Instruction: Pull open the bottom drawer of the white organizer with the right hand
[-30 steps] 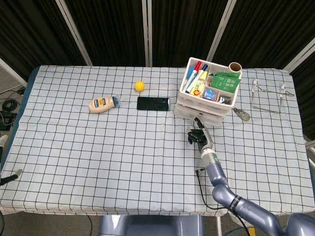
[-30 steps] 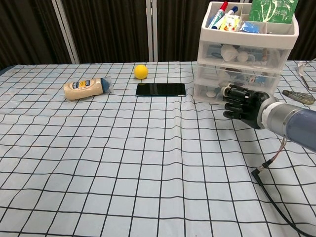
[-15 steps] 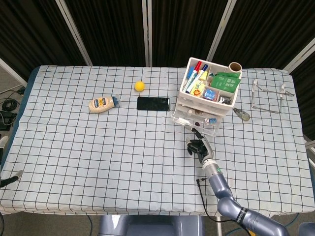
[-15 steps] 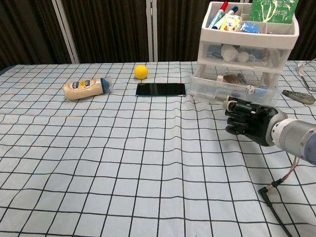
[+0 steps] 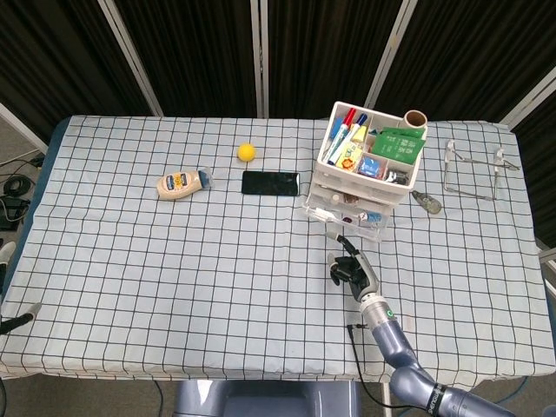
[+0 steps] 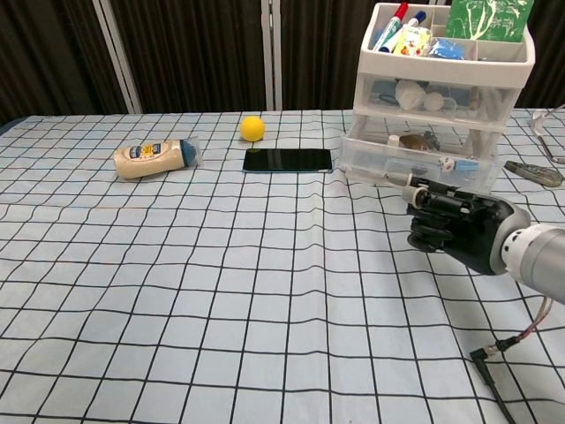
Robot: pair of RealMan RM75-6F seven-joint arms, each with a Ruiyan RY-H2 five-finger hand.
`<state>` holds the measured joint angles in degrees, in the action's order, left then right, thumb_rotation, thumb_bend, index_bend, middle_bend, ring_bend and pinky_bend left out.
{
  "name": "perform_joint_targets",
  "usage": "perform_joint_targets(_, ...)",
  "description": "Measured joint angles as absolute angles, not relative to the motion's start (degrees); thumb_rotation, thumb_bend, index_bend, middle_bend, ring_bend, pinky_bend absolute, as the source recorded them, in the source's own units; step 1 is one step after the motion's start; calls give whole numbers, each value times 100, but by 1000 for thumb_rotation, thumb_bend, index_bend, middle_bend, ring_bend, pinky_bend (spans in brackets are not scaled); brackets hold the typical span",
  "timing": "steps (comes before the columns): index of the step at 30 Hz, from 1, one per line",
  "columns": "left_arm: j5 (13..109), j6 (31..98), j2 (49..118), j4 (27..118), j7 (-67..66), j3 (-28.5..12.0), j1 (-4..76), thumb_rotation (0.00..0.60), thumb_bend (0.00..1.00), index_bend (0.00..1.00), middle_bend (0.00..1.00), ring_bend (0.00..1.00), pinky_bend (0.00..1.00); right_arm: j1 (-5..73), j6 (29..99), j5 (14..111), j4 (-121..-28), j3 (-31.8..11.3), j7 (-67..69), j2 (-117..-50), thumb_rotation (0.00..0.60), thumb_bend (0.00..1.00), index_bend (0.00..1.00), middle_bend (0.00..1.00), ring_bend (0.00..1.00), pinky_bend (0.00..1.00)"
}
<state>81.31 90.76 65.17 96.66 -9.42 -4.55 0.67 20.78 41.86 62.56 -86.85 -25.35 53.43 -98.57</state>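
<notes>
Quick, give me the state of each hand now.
Left hand: open, fingertips in view at the left edge.
Right hand: fingers curled in, holding nothing, just clear of the open bottom drawer.

A table under a white cloth with a black grid pattern (image 5: pixel 174 287) fills most of the scene; behind it hang black pleated curtains (image 5: pixel 191 52) divided by pale metal uprights (image 5: pixel 258 56), and grey floor with dark cables (image 5: pixel 16 187) shows at the left
</notes>
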Motion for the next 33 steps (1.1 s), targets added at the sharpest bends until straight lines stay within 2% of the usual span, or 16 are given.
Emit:
perform_joint_targets(7,8103,9023,6522,9661,-990,-452,79,600,44,0,0,0,0,2056,4627,7147,-8798,-2196,4665,-9683,600,395,162,924,936,808)
perform_joint_targets(16,8206,9097,6573,9702,-1197,-405,55,600,44,0,0,0,0,2249,5373,7273,-8989,-2045,1917,-9461,600,391,156,923,935,808)
perform_joint_targets(22,8321,9185,6612,9743,-1321,-366,28,600,44,0,0,0,0,2489,5701,6744,-9266,-2114,148,-9274,600,390,146,923,936,808)
perform_joint_targets(33,8289,9183,6599,9769,-1324,-375,4,600,44,0,0,0,0,3148,6347,4721,-9675,-2299,-2381,-9159,600,389,146,924,936,809)
